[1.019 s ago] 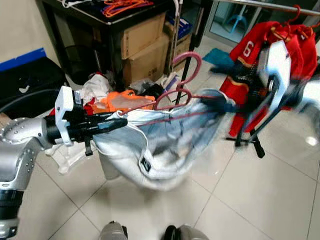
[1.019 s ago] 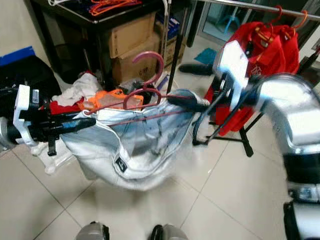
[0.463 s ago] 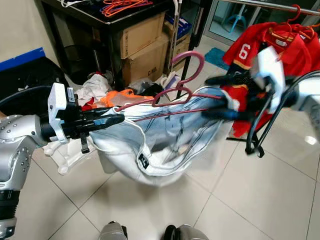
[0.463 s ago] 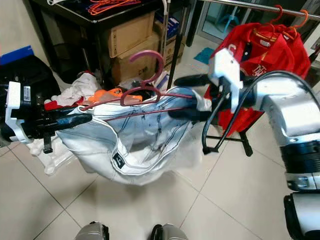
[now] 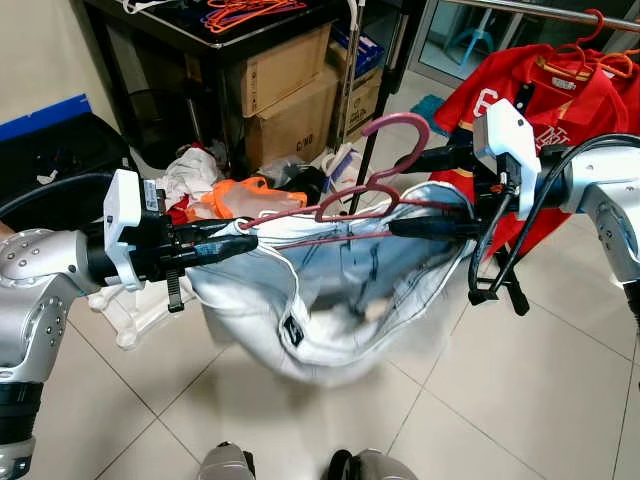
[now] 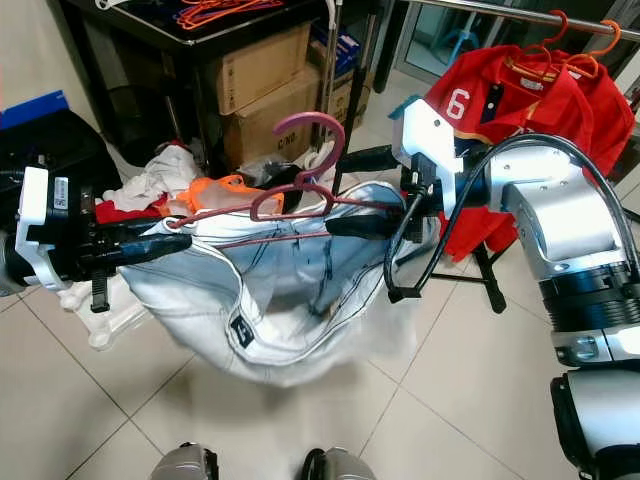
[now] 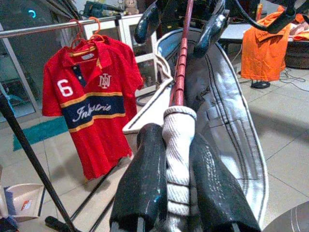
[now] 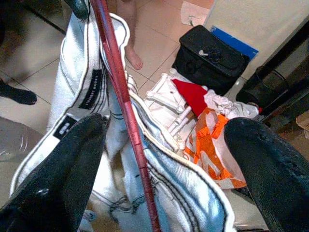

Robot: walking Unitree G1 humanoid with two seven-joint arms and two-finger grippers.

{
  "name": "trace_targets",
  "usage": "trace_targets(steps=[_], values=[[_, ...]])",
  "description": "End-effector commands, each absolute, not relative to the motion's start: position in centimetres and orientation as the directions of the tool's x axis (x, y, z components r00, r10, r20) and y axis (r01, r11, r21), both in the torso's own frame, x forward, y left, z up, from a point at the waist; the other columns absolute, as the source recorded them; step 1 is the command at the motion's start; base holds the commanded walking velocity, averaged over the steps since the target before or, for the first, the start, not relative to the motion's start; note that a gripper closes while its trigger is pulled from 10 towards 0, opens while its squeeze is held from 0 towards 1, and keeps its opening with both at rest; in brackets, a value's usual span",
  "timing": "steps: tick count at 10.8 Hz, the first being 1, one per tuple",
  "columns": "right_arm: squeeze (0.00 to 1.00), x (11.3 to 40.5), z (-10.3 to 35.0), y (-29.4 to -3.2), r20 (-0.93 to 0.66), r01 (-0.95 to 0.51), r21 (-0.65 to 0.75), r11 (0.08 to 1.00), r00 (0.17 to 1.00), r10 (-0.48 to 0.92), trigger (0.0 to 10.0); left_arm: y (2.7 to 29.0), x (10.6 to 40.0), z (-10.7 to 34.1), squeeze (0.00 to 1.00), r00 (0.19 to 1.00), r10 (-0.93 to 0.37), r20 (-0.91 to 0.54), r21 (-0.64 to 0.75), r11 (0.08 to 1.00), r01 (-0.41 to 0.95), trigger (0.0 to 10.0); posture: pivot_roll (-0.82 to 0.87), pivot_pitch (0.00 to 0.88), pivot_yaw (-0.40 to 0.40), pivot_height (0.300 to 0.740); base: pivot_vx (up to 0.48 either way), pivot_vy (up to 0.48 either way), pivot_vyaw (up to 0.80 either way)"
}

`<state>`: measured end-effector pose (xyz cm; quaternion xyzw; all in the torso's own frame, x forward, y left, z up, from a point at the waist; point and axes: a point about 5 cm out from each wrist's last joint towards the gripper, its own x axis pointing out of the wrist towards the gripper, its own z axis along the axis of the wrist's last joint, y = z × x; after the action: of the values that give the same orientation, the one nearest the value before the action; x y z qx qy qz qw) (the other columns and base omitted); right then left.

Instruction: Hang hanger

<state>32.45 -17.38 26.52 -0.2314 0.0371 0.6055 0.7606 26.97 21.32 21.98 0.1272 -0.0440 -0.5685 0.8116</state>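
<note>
Now my left gripper (image 5: pixel 238 243) is clamped shut on the white garment's (image 5: pixel 330 300) hem at one end of the maroon hanger (image 5: pixel 345 200); my right gripper (image 5: pixel 415 193) stands wide open around the hanger's other end, gripping nothing. Between them the hanger hangs mid-air, hook up, near the red shirt (image 5: pixel 565 85) on the rail (image 5: pixel 540 12).

Under me it's a pale tiled floor (image 5: pixel 560 370). On it, beside a black table (image 5: pixel 215 45), there's a messy pile of clothes (image 5: pixel 215 190), white, orange and red, plus a white plastic rack thing (image 5: pixel 130 305). Two cardboard boxes (image 5: pixel 290 95) sit under the table, and a black bag (image 5: pixel 50 150) sits nearby.
</note>
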Motion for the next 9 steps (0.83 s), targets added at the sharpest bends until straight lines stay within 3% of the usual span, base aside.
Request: trace_targets(steps=[1, 2, 5, 9], values=[[0.0, 32.3, 27.3, -17.1, -0.335, -0.932, -0.336, 0.138, 0.255, 0.907, 4.8, 20.6, 26.6, 22.9, 0.0, 0.317, -0.948, -0.04, 0.308, 0.29, 0.906, 10.0, 0.02, 0.078, -0.088, 0.74, 0.0, 0.0, 0.0], [0.0, 32.1, 27.5, -16.9, -0.327, -0.937, -0.329, 0.118, 0.23, 0.917, 0.0, 20.6, 26.7, 22.9, 0.0, 0.321, -0.946, -0.038, 0.309, 0.295, 0.904, 10.0, 0.02, 0.081, -0.088, 0.74, 0.0, 0.0, 0.0], [0.0, 31.2, 27.5, -16.5, -0.308, -0.962, -0.27, 0.045, 0.13, 0.942, 0.0, 20.7, 26.9, 22.9, 0.0, 0.336, -0.941, -0.029, 0.311, 0.311, 0.898, 10.0, 0.02, 0.09, -0.088, 0.74, 0.0, 0.0, 0.0], [0.0, 30.7, 27.0, -15.7, -0.3, -0.969, -0.247, 0.028, 0.104, 0.948, 0.0, 20.6, 27.2, 23.1, 0.0, 0.355, -0.935, -0.007, 0.321, 0.334, 0.886, 10.0, 0.02, 0.093, -0.088, 0.74, 0.0, 0.0, 0.0]])
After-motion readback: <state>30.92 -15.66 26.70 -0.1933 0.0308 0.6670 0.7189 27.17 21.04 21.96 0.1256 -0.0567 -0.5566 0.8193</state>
